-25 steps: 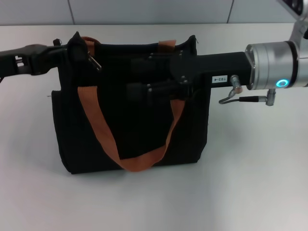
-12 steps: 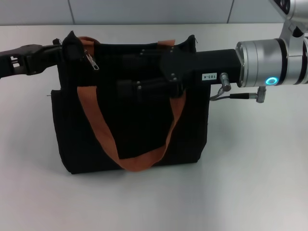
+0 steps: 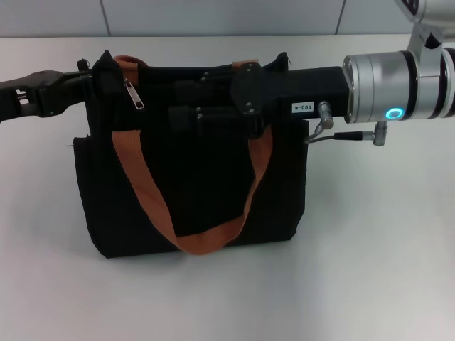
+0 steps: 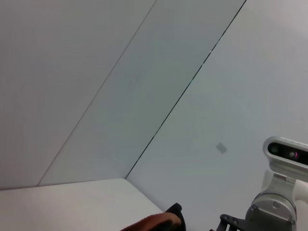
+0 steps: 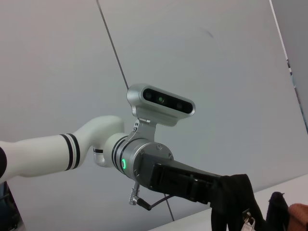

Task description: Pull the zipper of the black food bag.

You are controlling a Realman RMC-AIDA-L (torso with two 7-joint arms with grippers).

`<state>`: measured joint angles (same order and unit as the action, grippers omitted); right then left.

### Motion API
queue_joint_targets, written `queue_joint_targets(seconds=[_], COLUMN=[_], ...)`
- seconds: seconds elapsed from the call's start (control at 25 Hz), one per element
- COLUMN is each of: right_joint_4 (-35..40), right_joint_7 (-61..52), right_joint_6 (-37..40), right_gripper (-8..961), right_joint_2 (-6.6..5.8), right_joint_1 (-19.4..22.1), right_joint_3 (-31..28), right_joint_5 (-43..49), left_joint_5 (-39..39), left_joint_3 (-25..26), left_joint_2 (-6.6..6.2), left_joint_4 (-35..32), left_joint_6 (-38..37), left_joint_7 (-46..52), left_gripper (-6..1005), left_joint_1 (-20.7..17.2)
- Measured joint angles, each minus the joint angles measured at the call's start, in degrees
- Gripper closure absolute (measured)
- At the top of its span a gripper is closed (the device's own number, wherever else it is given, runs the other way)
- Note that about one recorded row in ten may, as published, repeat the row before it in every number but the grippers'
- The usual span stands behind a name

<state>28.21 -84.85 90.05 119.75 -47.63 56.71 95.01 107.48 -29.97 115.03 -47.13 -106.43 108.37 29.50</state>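
- The black food bag (image 3: 192,177) stands upright on the white counter (image 3: 377,270), its flat front panel facing the head camera and an orange-brown strap (image 3: 188,238) looping down across it.
- The left claw (image 3: 96,74) reaches in from the robot's left and is closed on the bag's upper corner, pinching the black fabric there; in the right wrist view the same claw (image 5: 231,192) has that fabric bunched in its grip.
- The zipper (image 3: 134,93), a small silver pull tab, hangs just beside the left claw, on the side toward the bag's middle and slightly below it, against the black cloth.
- The right claw (image 3: 181,106) lies across the top of the bag, well apart from the left claw and reaching toward it, its two black fingers (image 3: 206,117) stretched along the bag's upper edge; whether they hold anything cannot be told, black on black.
- The zipper sits beyond the right claw's fingertips, between the two claws and nearer the left one.
- A second strap (image 3: 245,66) peeks up behind the right claw at the bag's far rim.
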Motion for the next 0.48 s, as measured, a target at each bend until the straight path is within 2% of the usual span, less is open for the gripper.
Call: queue_joint_targets(seconds=[0.12,0.32,0.48], right_joint_4=[-0.38,-1.65,-1.42], right_joint_7=[-0.15,-0.89,-2.12], right_joint_6=[-0.25,-1.49,-2.46], right_gripper=[386,453,471], right_joint_2=[0.02,0.05,0.05], right_joint_1=[-0.46,-1.52,-1.80], right_joint_3=[0.09,1.90,4.18], right_joint_5=[-0.03,-0.83,-1.78], left_joint_5=[0.00,0.00,0.00], left_joint_3=[0.00,0.00,-0.03], left_joint_2=[0.12,0.18,0.21], left_joint_4=[0.07,0.11,0.11], left_joint_6=[0.00,-0.06,-0.11], left_joint_7=[-0.26,-0.44,-0.60], left_gripper=[977,977,977], left_joint_1=[0.00,0.02,0.03])
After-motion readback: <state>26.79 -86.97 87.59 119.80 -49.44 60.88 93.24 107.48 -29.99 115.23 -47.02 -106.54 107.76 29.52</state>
